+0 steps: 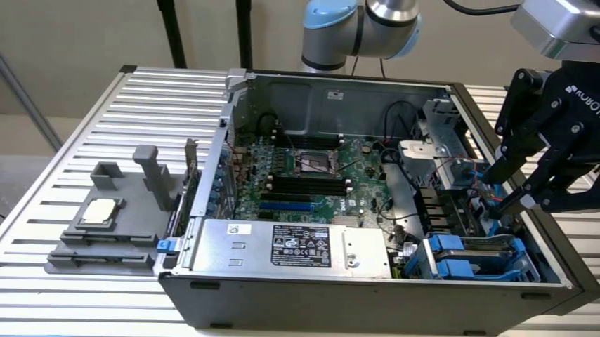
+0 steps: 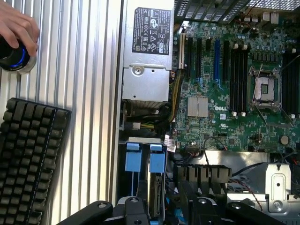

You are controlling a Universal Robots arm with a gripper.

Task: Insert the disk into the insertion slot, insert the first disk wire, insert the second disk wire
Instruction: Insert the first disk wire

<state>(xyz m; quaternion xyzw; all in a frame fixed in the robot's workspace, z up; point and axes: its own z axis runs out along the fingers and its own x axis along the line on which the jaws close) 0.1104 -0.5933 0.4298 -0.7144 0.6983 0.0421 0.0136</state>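
The fingers [image 1: 511, 184] reached down into the case [image 1: 375, 309] on the exterior view's right, at the far end of the slot [image 1: 521, 261], among the wires [image 1: 471, 184] there. Their tips sank behind wires and plastic, so I could not tell whether they were spread or pinching something. In the wrist view the two dark finger parts [image 2: 133, 212] stood on either side of the disk's end.

The disk [image 2: 155, 187] lay inside the slot, its blue tab towards the power supply [image 1: 291, 246] and level with the second blue tab beside it. The first step therefore looked done. The two wire steps looked unfinished or only just in hand. Red and blue wires lay loose near the fingers, and no plug could be seen seated in the disk, though that end was hidden.

The space was tight. A black cable bundle ran between the slot and the motherboard [image 1: 310, 175]. The grey metal bracket [image 1: 440, 126] stood just beyond the fingers, and the case wall closed in the other side. Any of these could snag a wire or block an approach.

Outside the case, the ribbed surface [image 1: 140, 98] carried a grey fixture [image 1: 122, 210] on the exterior view's left, with a chip [image 1: 98, 212] on it. Both were well apart from the work. The wrist view also showed a black keyboard [image 2: 30, 159] on the surface and a person's hand [image 2: 16, 23] resting on a round knob [image 2: 11, 58].
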